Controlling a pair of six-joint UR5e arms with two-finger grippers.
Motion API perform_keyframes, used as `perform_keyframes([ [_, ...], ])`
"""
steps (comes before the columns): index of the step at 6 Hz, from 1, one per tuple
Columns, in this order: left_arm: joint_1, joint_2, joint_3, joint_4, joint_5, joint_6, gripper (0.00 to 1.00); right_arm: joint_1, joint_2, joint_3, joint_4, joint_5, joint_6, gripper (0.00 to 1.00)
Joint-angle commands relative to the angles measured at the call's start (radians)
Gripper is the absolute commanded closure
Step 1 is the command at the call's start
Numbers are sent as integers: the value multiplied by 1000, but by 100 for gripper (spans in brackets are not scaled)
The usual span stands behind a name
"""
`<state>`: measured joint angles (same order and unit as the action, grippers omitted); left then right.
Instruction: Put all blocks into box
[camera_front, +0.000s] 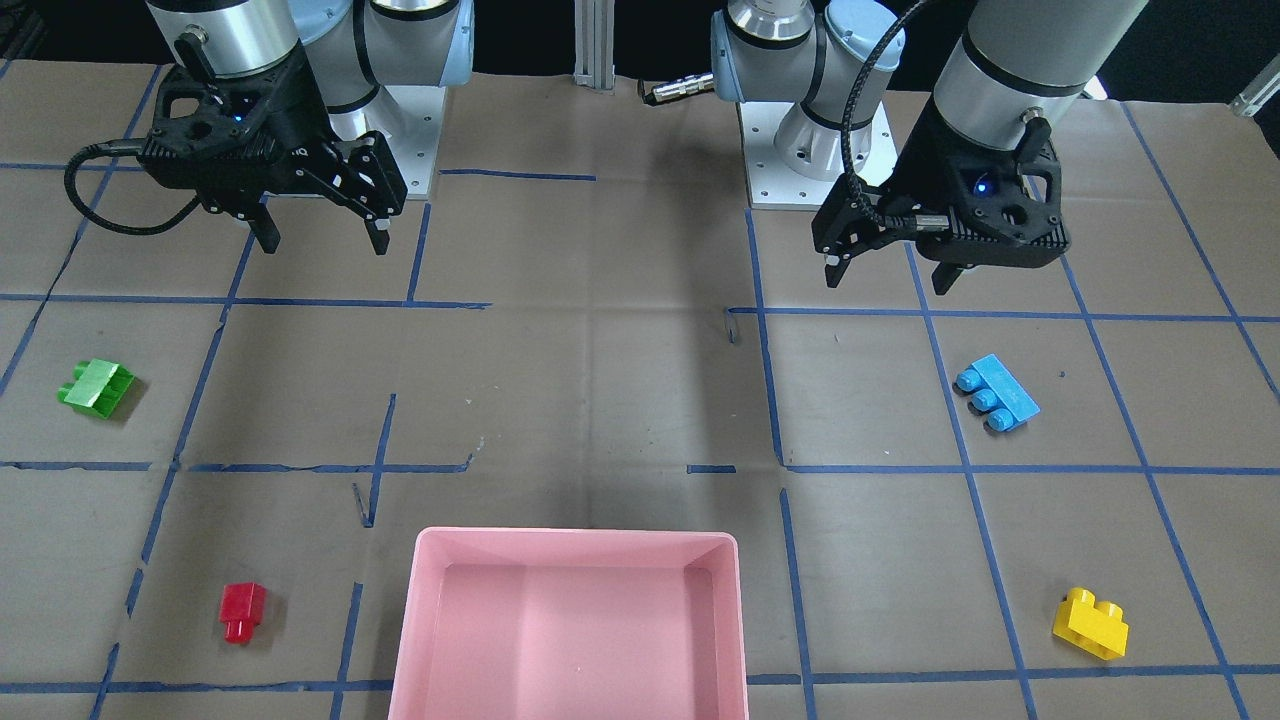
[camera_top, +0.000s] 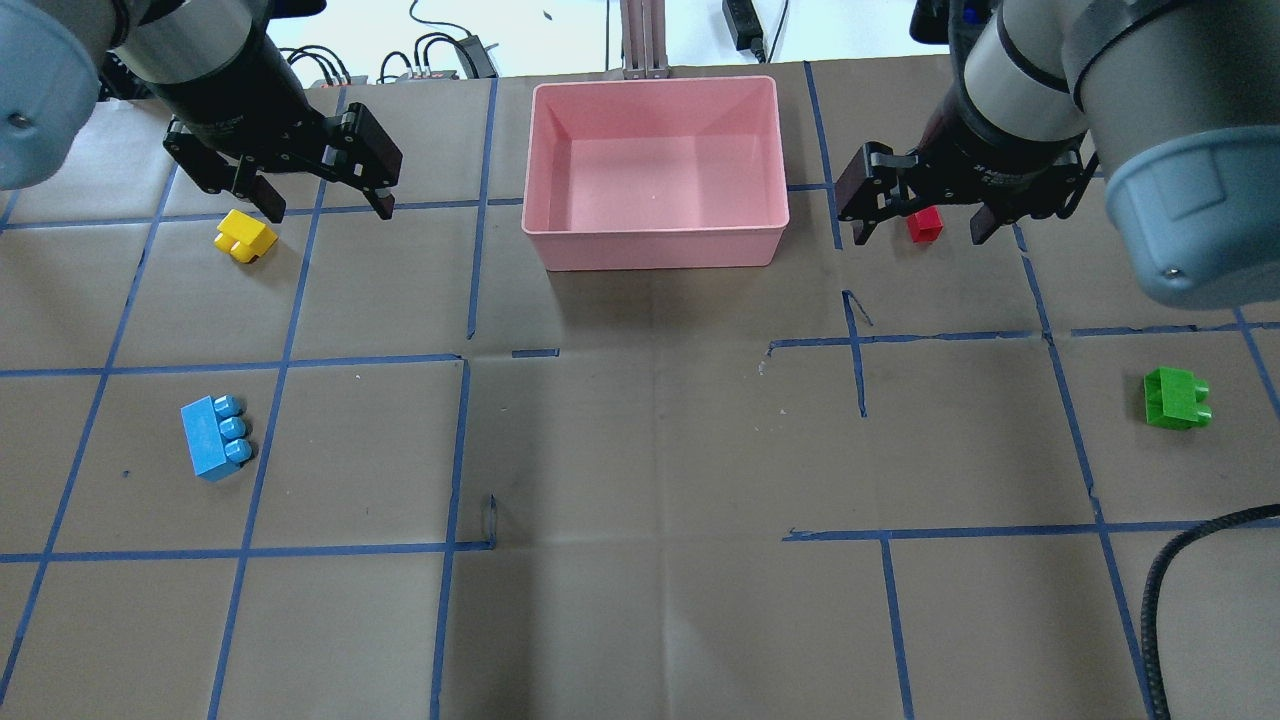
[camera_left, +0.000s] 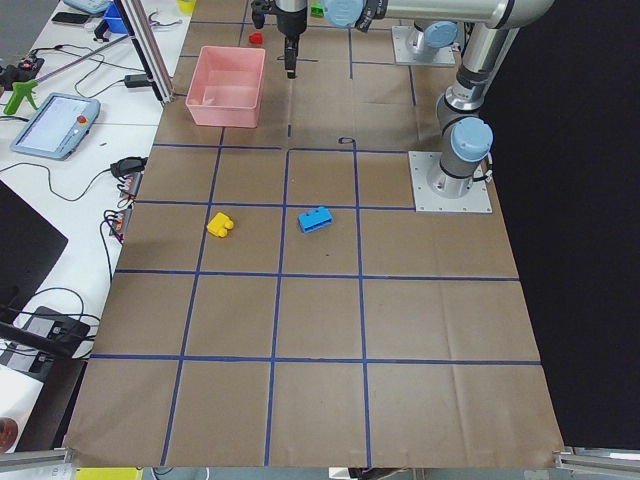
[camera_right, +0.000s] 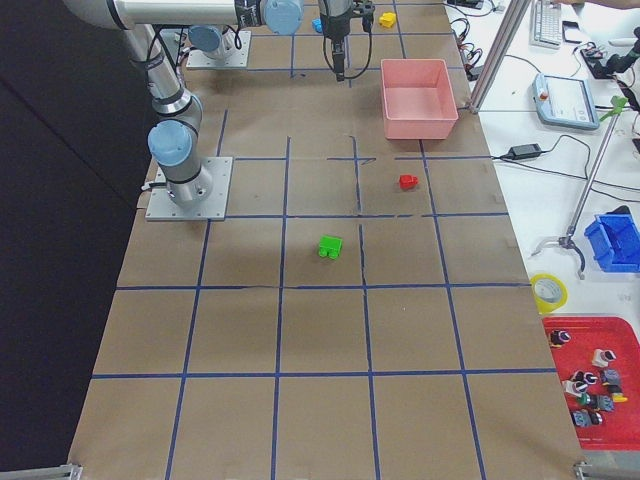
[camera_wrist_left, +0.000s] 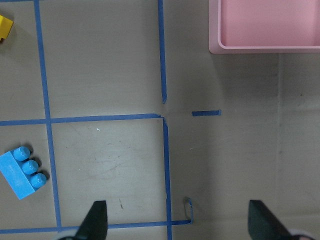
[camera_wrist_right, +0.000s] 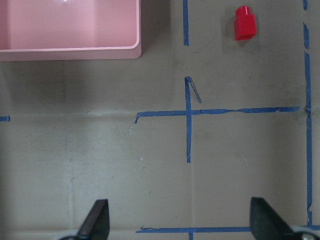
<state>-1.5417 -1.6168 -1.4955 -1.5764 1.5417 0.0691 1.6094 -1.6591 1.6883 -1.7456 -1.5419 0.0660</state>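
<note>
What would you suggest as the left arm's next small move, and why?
Probably shift the left gripper over the blue block and begin lowering. Its jaws are open and empty, the box holds nothing yet, and that block lies nearest it.

Readable text, labels, brands, numbers: none. Faint white lettering on the black housing of the right gripper (camera_top: 917, 232), overhead view: too small to read.
</note>
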Motion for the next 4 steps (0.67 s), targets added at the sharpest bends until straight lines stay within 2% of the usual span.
perform_keyframes([
  [1,0,-2,1,1,0,0,1,0,-1,-1,0,0,0,0],
  [4,6,0,-2,1,2,3,1,-5,-1,-1,-2,3,0,0],
])
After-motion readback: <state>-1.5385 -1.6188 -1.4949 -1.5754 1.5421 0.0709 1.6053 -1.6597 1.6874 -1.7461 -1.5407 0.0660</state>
